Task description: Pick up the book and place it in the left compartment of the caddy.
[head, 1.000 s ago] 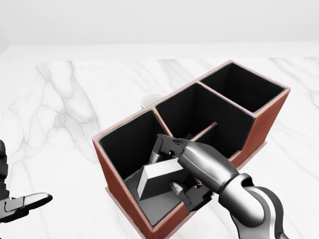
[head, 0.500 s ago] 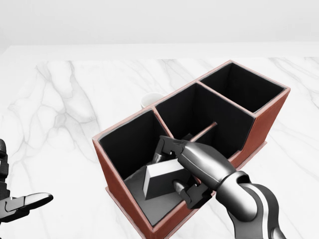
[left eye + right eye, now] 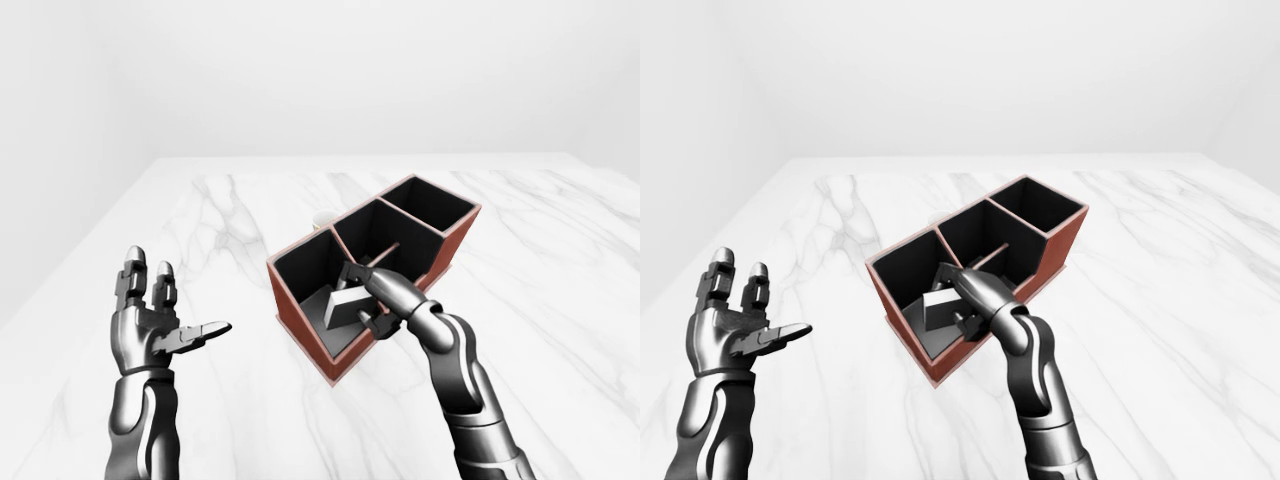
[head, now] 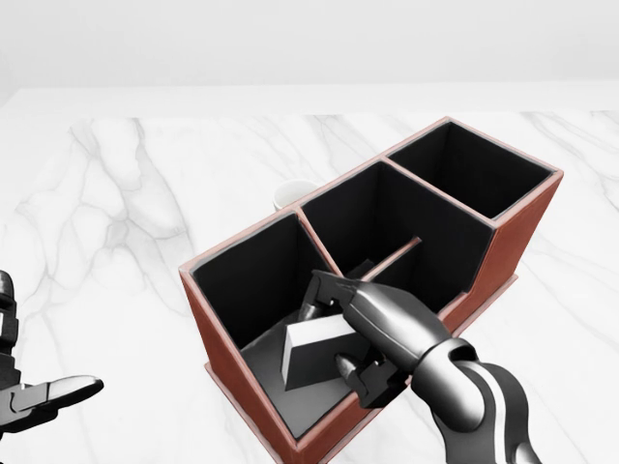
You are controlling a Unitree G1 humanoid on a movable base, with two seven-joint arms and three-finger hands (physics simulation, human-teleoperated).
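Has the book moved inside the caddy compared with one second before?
Yes. In the head view the book, held by the right hand, sank slightly lower and rightward in the left compartment, judged against the caddy rim.

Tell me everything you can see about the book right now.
The book is a plain block, white on its upper face and dark grey on the sides, with no visible title or markings. It sits tilted inside the left compartment of the reddish-brown caddy, one end lower toward the compartment floor. The right hand reaches over the caddy's rim with its fingers closed around the book. Whether it touches the floor cannot be told.
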